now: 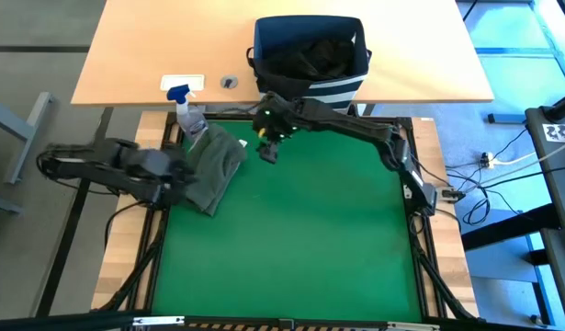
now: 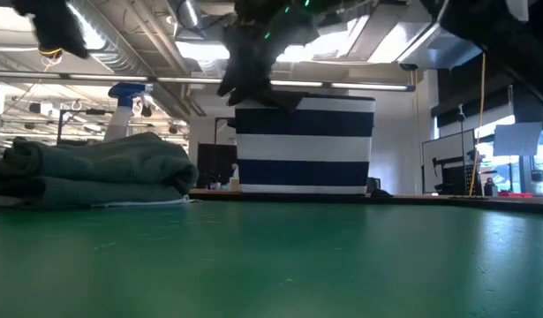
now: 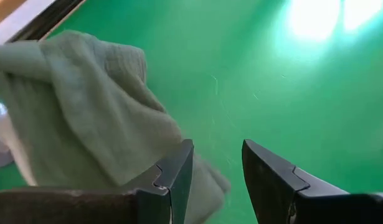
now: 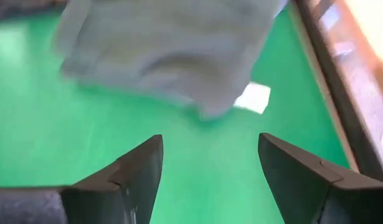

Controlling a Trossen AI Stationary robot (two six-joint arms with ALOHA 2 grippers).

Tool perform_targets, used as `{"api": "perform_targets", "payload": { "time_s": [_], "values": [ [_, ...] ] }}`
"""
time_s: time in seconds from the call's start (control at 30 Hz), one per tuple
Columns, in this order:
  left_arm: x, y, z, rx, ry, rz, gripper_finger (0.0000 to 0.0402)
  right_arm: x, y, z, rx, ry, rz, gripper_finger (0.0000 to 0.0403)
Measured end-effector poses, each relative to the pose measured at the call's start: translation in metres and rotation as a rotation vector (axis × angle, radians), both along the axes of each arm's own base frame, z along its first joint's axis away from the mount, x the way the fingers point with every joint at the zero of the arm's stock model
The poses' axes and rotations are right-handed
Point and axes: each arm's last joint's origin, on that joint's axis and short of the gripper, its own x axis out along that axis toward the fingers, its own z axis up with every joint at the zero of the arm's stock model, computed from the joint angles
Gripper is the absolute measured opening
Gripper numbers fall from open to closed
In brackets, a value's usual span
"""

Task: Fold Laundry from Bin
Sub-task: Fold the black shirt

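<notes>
A: Nearest the front edge, what's there?

B: Only bare green mat [image 1: 300, 239]. In the low view it fills the lower half, with nothing on it in the foreground.

A: And farther in?

B: At the mat's left side lies a folded olive-green garment [image 1: 215, 165], a layered pile in the low view [image 2: 94, 172]. The left gripper [image 1: 172, 188] hangs well above the pile's near-left edge. Its wrist view shows the two dark fingers [image 3: 175, 180] parted by a narrow gap with nothing between them, the cloth beyond one finger. That finger doesn't touch the cloth.

A: The right one?

B: The right gripper [image 1: 269, 147] hangs above the mat just beyond the garment's far-right corner. Its jaws stand wide and empty. In its wrist view the cloth [image 4: 166, 50] looks pale and blurred, and a small white patch [image 4: 253, 98] lies beside the hem; what it is I can't make out. In the low view the gripper is a dark shape, cut off by the top edge.

A: Behind that?

B: A spray bottle [image 1: 186, 110] with a blue nozzle stands by the garment's far end, partly hidden. Beyond the mat, on the wooden table [image 1: 153, 55], stands the striped navy bin [image 1: 310, 55]. Dark laundry [image 1: 314, 57] lies bunched inside; separate pieces can't be told apart.
</notes>
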Motion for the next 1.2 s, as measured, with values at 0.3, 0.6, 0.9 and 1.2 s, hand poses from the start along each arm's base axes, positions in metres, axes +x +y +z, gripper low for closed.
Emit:
{"api": "perform_targets", "payload": {
  "time_s": [0.3,0.6,0.9,1.2],
  "values": [
    [0.091,0.006,-0.008,-0.008,0.006,0.089,0.0133,-0.086,0.02,0.097,-0.098,-0.023,0.101,0.0262],
    [0.121,0.04,0.019,-0.051,-0.13,0.218,0.0133,-0.151,-0.021,0.144,-0.226,-0.102,-0.1,0.0262],
    [0.106,0.086,0.025,0.019,-0.114,0.253,0.0142,-0.166,-0.066,0.145,-0.294,-0.113,-0.329,0.0262],
    [0.084,0.126,0.025,0.204,-0.011,0.253,0.0175,-0.149,-0.11,0.132,-0.335,-0.218,-0.607,0.0262]
  ]
}}
